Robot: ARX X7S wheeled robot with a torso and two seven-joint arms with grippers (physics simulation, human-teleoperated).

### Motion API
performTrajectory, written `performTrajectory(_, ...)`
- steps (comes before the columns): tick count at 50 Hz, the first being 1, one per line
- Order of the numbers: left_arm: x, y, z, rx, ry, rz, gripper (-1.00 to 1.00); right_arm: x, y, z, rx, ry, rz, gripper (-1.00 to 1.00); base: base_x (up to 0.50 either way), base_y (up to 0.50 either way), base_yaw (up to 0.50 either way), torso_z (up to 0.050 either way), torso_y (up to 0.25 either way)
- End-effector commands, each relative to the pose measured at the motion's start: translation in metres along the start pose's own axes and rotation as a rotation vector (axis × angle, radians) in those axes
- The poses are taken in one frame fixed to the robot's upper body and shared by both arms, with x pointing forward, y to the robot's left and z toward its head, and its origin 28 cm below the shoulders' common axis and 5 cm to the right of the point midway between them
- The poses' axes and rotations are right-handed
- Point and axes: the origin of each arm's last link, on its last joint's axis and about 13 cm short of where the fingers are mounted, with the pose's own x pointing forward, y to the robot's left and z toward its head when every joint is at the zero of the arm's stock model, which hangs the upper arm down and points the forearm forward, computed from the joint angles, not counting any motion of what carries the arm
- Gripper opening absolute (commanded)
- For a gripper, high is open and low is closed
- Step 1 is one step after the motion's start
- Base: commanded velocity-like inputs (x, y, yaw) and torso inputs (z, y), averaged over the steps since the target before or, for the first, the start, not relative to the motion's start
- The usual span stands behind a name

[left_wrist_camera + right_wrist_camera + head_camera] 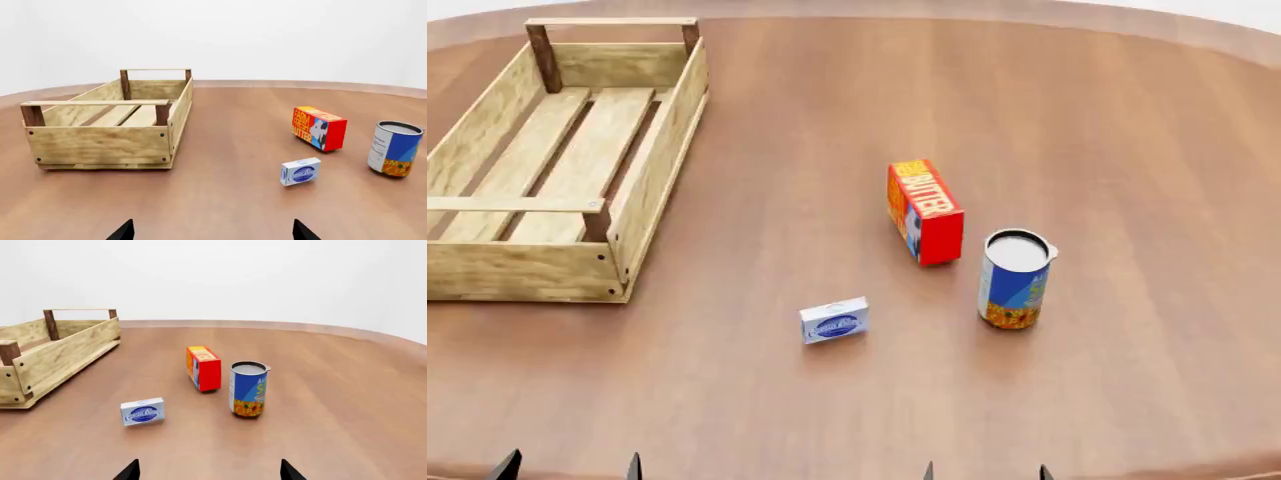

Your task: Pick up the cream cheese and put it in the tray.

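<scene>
Only the dark fingertips of the left gripper (567, 466) show at the near edge of the table (1094, 120) in the head view, two small points set well apart, so its jaws stand released with nothing between them. The same spread tips show at the lower border of the left wrist view (212, 231). The right gripper (985, 471) is likewise just two tips at the near edge, spread wide and holding nothing; they show again in the right wrist view (209, 470). Both arms are drawn back near the robot, level and pointing forward across the wood, with no part of either arm above the fingertips in view.

Ahead of the gap between the two grippers stands the cream cheese (834, 321), on its long edge on the table toward the near edge, well apart from both sets of tips and touching nothing. It also shows in the left wrist view (300, 171) and the right wrist view (143, 411).

Farther in and to the right stands the can (1014, 279), upright, its top open to view. Just beside it, toward the far side, the butter box (925, 211) stands on its long edge, apart from the can.

The tray (654, 170) sits at the left side of the table, its length running from near to far, with bare slats inside.
</scene>
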Motion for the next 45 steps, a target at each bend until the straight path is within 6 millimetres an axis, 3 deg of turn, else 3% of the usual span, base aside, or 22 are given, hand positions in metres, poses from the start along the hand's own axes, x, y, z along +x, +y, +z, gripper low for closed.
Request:
performTrajectory(1,0.0,0.0,0.0,0.0,0.0,0.0,1.0,0.0,0.0,0.0,0.0,0.0,0.0,1.0,0.0,0.0,0.0,0.0,0.0)
performTrajectory(17,-0.007,0.0,0.008,-0.017,-0.043,0.012,1.0,-0.004,-0.001,0.004,-0.008,-0.023,-0.038,1.0,0.0,0.0,0.0,0.0,0.0)
performTrajectory(45,-0.04,0.002,0.033,-0.01,-0.34,0.094,1.0,-0.03,0.002,0.023,-0.052,-0.216,-0.09,1.0,0.0,0.0,0.0,0.0,0.0)
